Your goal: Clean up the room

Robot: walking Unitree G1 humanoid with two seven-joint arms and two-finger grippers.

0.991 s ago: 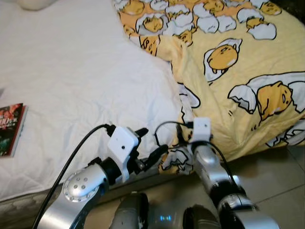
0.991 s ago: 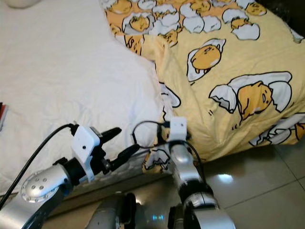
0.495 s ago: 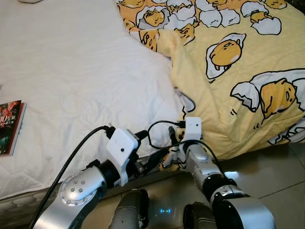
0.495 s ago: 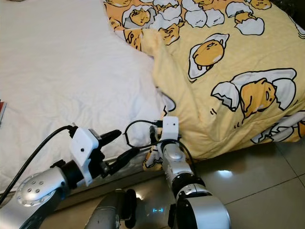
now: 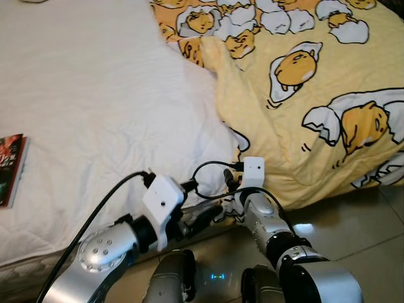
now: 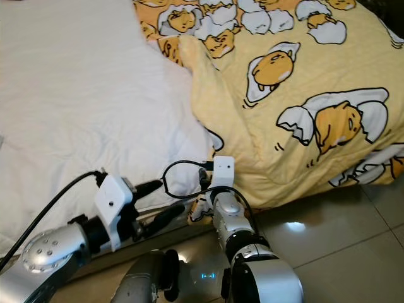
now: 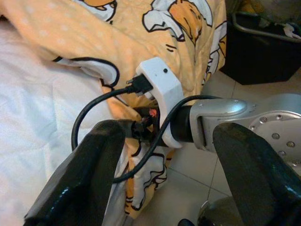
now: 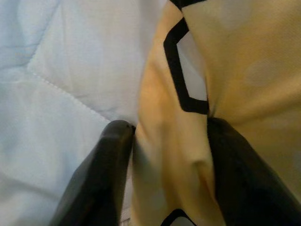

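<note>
1. Pinching the blanket [image 5: 303, 95] hem at the bed [image 5: 95, 95] edge, the right hand [image 8: 164, 155] is clamped on fabric, probably for pulling it straight.
2. Left hand [image 7: 164, 174] is hovering alongside, fingers apart, holding nothing.

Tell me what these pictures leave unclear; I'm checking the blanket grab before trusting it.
- Right gripper: in the eye views its wrist camera and arm cover the fingertips; the right wrist view shows yellow blanket folded between the fingers, grip firmness unclear.
- Book: cut off by the left eye view's edge, cover too small to read.
- Left gripper: open, holding nothing.
</note>
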